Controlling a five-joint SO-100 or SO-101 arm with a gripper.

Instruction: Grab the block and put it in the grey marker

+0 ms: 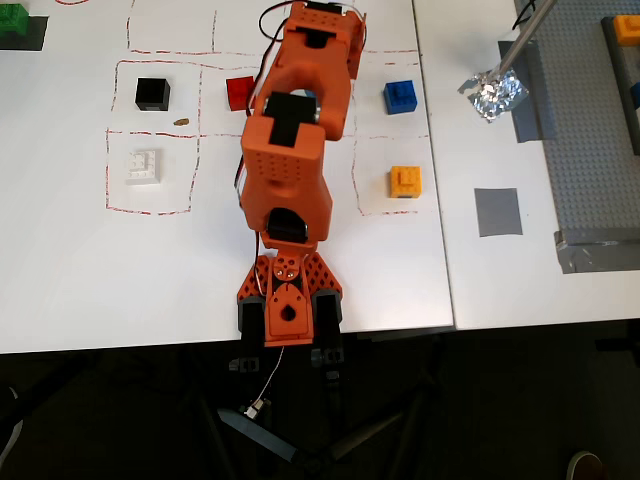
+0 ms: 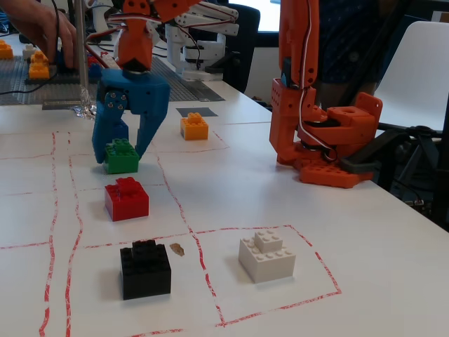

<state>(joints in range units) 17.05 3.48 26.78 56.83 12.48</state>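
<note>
White surface (image 2: 295, 210) carries all | my orange arm (image 1: 290, 150) reaches out, hiding the target overhead | blue gripper (image 2: 121, 151): jaws closed on the small green studded block (image 2: 121, 156) | flat grey square marker (image 1: 497, 211) well apart, partly hidden in fixed view.

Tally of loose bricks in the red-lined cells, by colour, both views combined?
green brick: 1
red brick: 1
black brick: 1
white brick: 1
blue brick: 1
orange-yellow brick: 1
Total: 6
</note>
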